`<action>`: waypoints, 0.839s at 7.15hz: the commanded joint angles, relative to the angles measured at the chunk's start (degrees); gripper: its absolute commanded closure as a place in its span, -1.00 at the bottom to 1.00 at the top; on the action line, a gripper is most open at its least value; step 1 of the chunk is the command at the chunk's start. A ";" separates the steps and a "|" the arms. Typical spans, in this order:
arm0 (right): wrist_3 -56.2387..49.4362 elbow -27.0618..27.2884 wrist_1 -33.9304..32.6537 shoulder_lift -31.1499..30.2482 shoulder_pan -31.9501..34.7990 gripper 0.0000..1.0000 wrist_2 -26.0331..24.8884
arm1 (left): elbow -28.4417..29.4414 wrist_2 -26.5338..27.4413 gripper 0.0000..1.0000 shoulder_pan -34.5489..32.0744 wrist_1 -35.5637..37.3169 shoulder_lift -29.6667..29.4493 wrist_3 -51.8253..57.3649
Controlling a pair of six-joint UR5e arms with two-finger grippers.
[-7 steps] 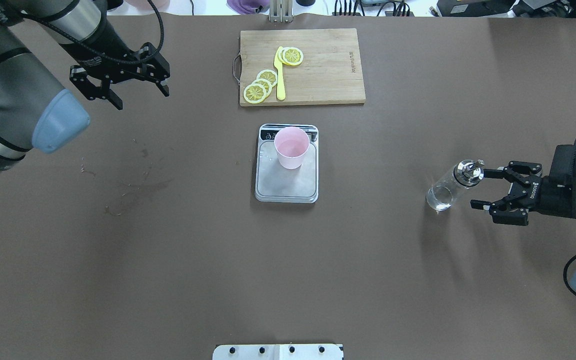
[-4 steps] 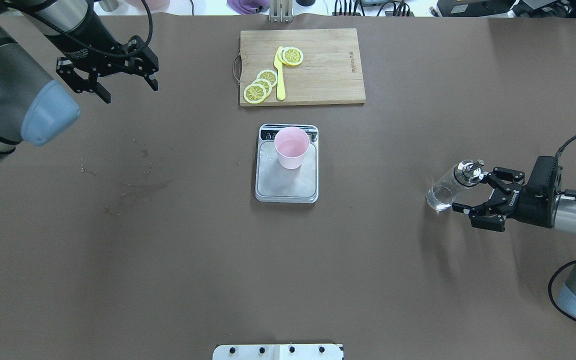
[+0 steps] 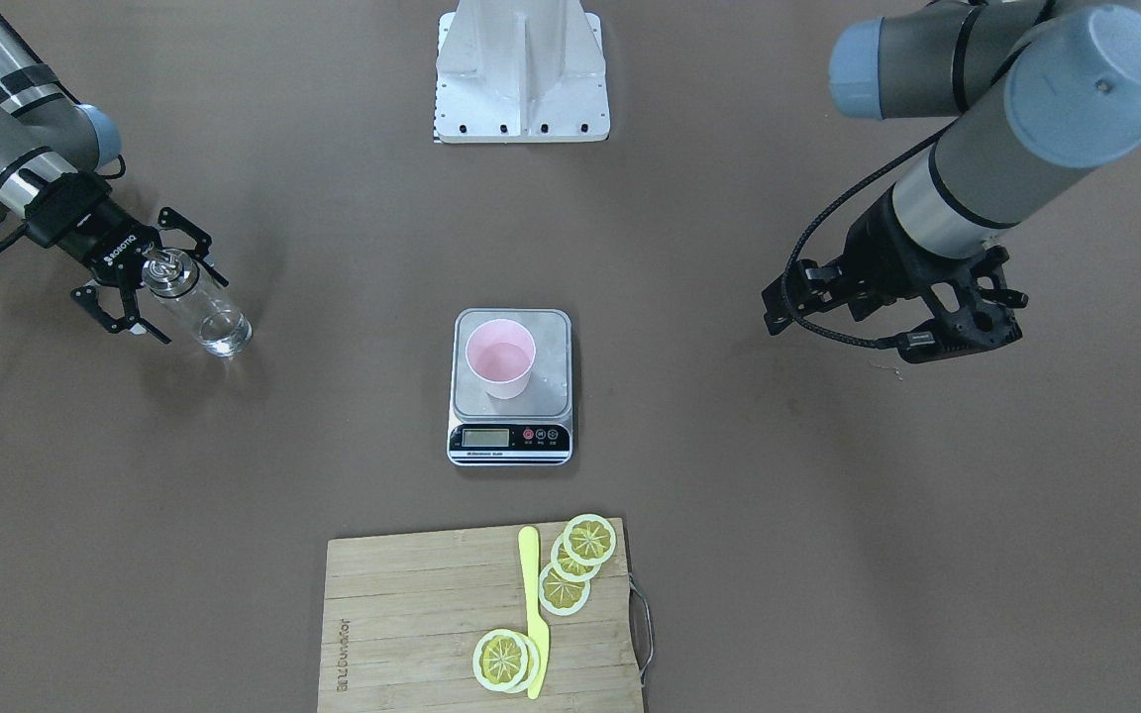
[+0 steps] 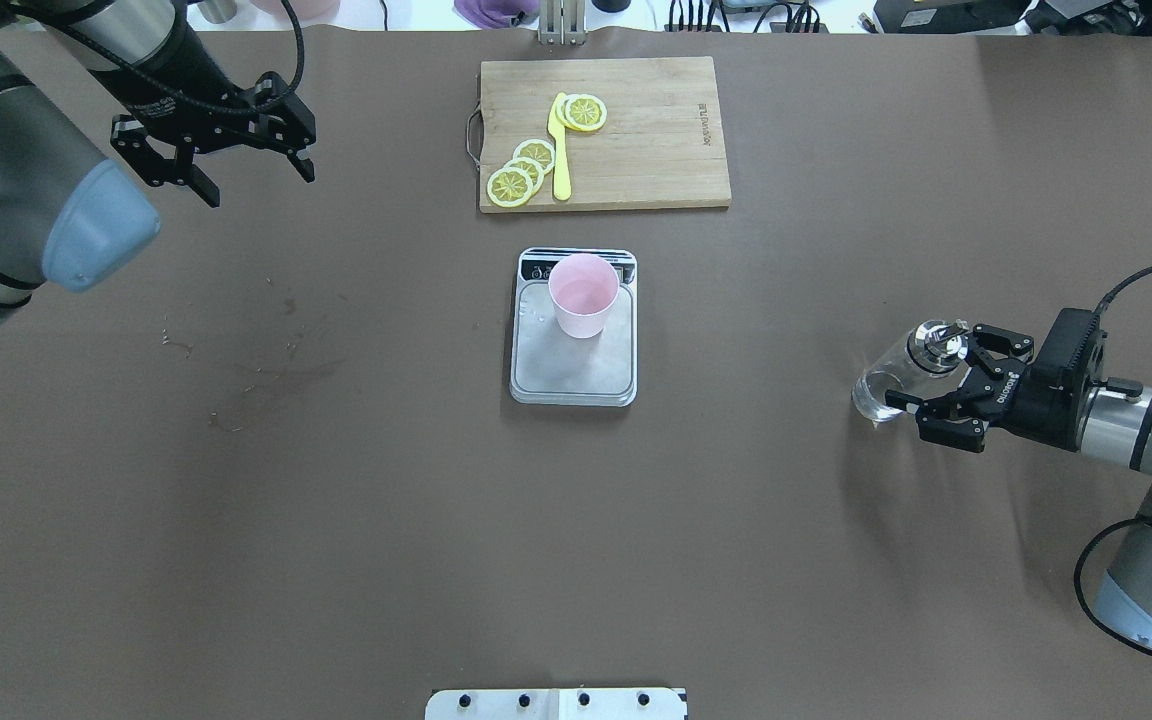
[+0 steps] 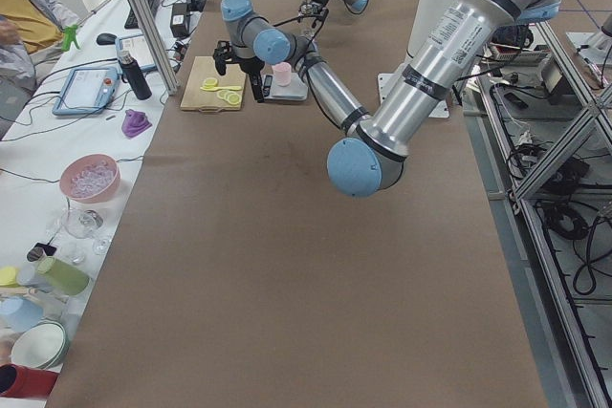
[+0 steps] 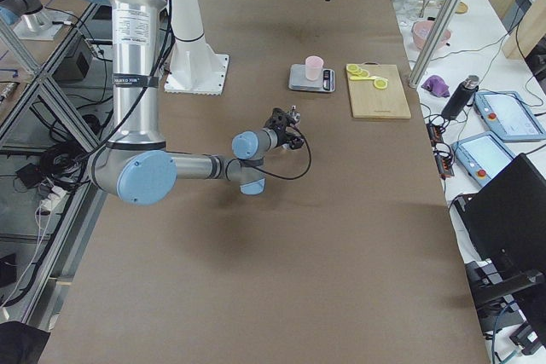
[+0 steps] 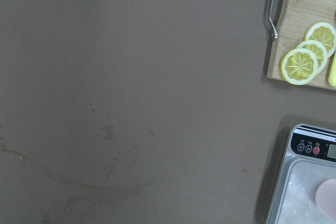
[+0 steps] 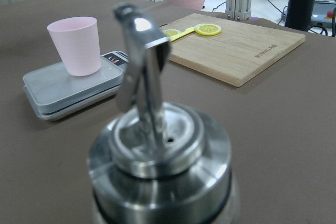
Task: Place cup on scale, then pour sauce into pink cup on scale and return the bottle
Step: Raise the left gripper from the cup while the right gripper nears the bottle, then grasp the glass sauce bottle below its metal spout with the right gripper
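— Toward the table's right edge, why does the right gripper [image 4: 926, 373] lie level with the bottle [image 4: 881, 380]?

— Lying sideways puts one finger on each side of the glass. The fingers stand apart around the upper body, just under the cap [image 8: 157, 145]. I see a gap on both sides, so nothing is clamped.

— And the bottle itself?

— It is upright on the table, well apart from the scale [image 4: 573, 372], with a little clear sauce [image 3: 225, 341] low in it.

— Why take it from the side?

— My guess is that a hold on the body lets the wrist roll and tip the spout over the cup [image 4: 584, 292].

— Where is the cup?

— It is on the scale at the table's middle, on the half of the platform nearer the display. It stands there so that whatever goes in gets weighed. That step looks done.

— Has anything been poured?

— I cannot tell, because the cup's inside shows only pink. Spread fingers suit a grasp about to be made, though a release after the bottle's return would look the same.

— And the left gripper [image 4: 256, 188]?

— It is held above the far left corner, fingers apart and empty, probably to keep the pouring path clear. The board [image 4: 636, 170] with lemon slices [image 4: 521, 170] sits at the far edge beyond the scale, and I judge it has no part in this.
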 commanded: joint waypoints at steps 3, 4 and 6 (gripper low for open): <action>0.11 -0.28 0.09 1.02 -3.19 -0.86 -3.62 | 0.00 0.04 -0.96 -0.04 0.07 -0.06 0.00; 0.19 -0.28 0.09 1.11 -3.28 -0.57 -3.63 | -0.09 0.04 -0.97 -0.04 0.07 -0.06 0.00; 0.11 -0.45 0.01 1.20 -3.37 0.11 -3.54 | -0.61 0.04 -0.96 -0.13 1.21 -0.06 0.00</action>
